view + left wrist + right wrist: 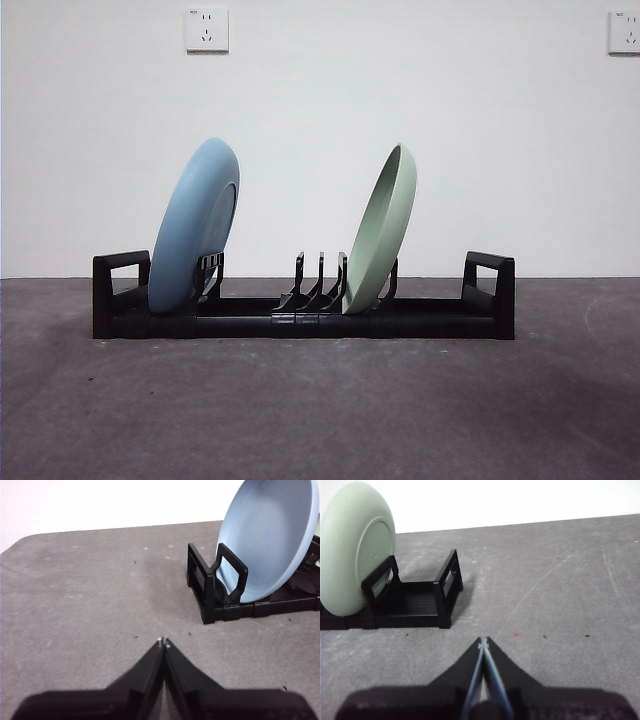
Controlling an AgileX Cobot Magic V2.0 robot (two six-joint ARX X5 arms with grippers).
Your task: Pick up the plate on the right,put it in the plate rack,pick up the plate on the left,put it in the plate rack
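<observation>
The long black plate rack [300, 320] lies across the table in the front view. A blue plate [195, 225] leans in its left slots and a pale green plate [382, 230] leans in slots right of the middle. The left wrist view shows the blue plate [270, 537] standing behind the rack's end handle [225, 580]; my left gripper [163, 642] is shut, holds nothing and hovers over bare table off that end. My right gripper [483, 641] is shut and holds nothing, off the other end, where the green plate [352, 550] stands in the rack [415, 600].
A grey mat [320, 410] covers the table. Several upright prongs [320, 280] between the two plates hold nothing. A white wall with two sockets [206, 29] stands behind. The table's far edge [100, 530] shows in the left wrist view.
</observation>
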